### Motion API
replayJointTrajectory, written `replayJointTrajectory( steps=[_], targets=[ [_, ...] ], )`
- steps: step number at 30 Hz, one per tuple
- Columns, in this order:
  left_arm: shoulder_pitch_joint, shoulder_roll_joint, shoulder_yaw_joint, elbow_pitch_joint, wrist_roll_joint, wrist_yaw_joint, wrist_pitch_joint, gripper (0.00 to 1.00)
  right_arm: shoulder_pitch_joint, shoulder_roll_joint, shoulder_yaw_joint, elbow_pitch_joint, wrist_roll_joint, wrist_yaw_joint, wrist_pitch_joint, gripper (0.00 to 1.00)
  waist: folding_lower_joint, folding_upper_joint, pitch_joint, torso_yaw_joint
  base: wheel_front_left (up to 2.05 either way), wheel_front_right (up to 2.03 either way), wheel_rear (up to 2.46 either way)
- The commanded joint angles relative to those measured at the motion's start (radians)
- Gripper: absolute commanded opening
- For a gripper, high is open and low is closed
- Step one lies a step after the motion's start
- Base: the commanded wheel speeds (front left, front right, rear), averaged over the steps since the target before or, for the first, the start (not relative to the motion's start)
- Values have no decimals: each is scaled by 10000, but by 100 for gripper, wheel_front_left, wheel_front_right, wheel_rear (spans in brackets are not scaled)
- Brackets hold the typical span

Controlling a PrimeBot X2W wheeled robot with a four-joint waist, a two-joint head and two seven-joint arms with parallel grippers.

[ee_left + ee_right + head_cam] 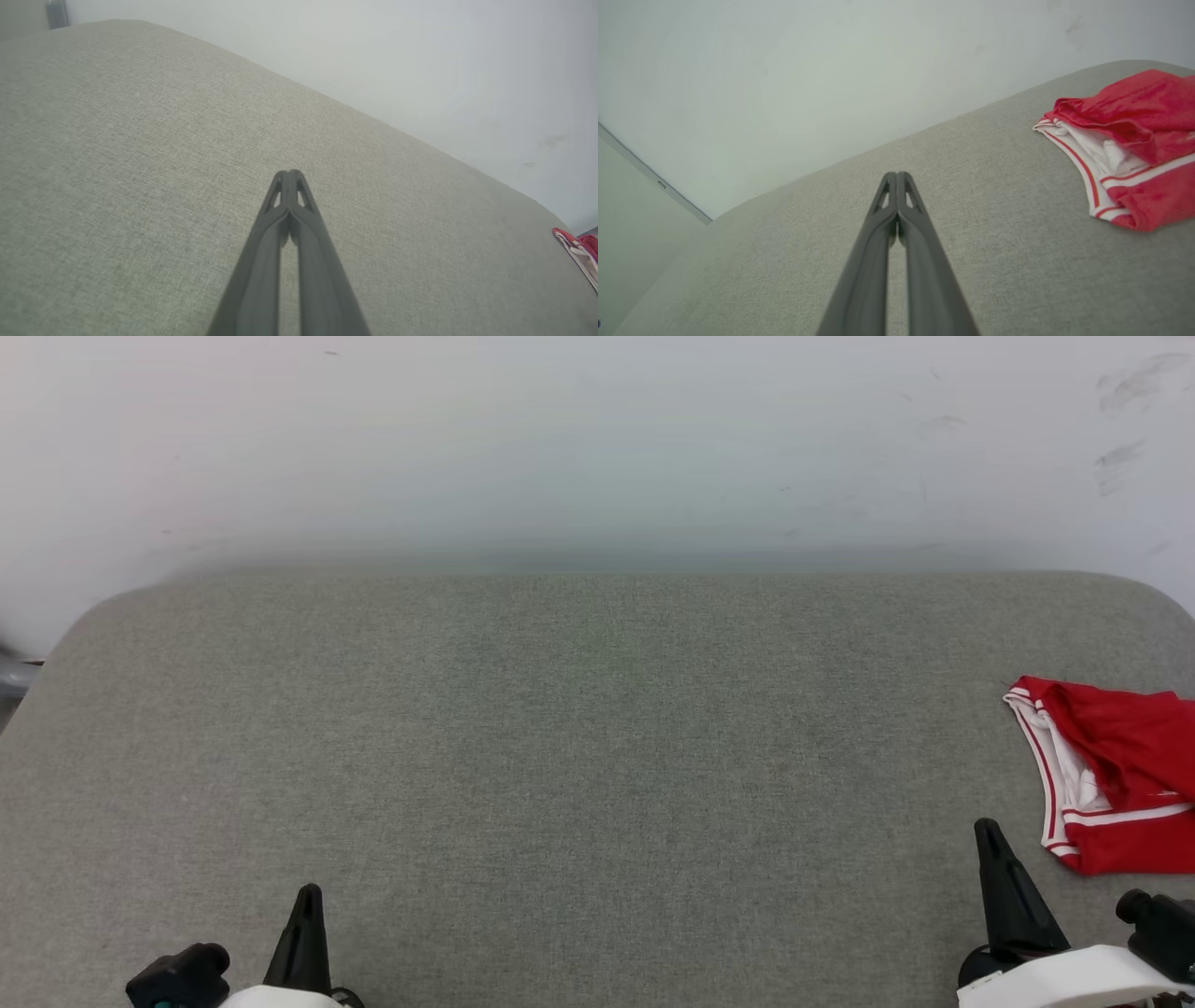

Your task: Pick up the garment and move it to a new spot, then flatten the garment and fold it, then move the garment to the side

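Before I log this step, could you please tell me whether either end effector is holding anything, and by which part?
Nothing is held. The left end effector and the right end effector are shut and empty; the red jersey lies apart from them.

Grey-green woven fabric pad [560, 737], rounded far corners — one thing lying on it: the garment [1125, 775], red with red-white striped trim, bunched up at the pad's right edge.

The right gripper [896, 176] has its two long dark fingers pressed together at the tips, holding nothing, over a grey woven fabric surface [784, 261]. A crumpled red jersey garment [1134, 107] with white, red-striped trim lies apart at the upper right, before a plain white wall [784, 70].
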Motion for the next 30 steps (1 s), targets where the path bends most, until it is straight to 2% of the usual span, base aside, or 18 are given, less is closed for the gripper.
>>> replayJointTrajectory(
  steps=[1,30],
  targets=[
    [-296,19,72,-103,-308,-76,54,0,-366,-103,-4,-97,327,-3,47,0,0,0,1,1,0,0,0],
    [-1062,-58,294,247,-4558,-456,1069,0,-964,-146,-113,514,4593,-5,855,0,0,0,36,22,0,0,0]
  ],
)
